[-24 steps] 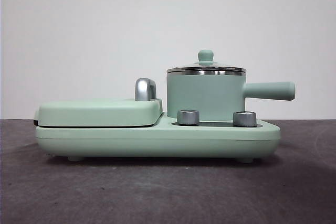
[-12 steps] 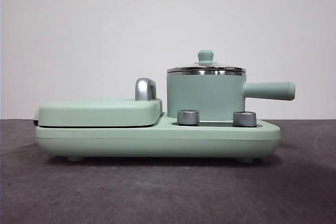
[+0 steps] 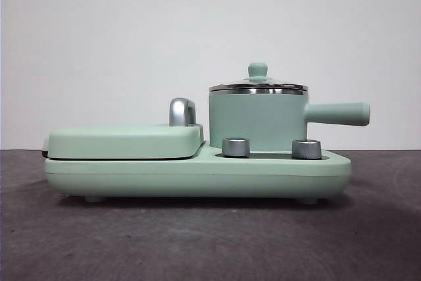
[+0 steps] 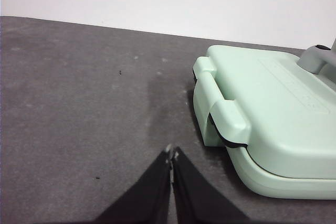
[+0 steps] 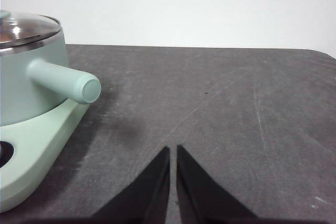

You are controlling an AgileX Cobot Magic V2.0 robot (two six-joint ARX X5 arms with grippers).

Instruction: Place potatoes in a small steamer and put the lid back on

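Two grippers idling over the dark table (image 3: 210, 241), well apart from the cooker: left gripper (image 4: 171, 153) pinched closed on nothing beside the flat griddle cover (image 4: 273, 114); right gripper (image 5: 173, 149) nearly closed, likewise empty, facing the pot's side handle (image 5: 65, 82). Sitting on the cooker base (image 3: 197, 172), small steamer (image 3: 258, 122) wearing the lid (image 3: 258, 85); contents indiscernible, potatoes unseen.
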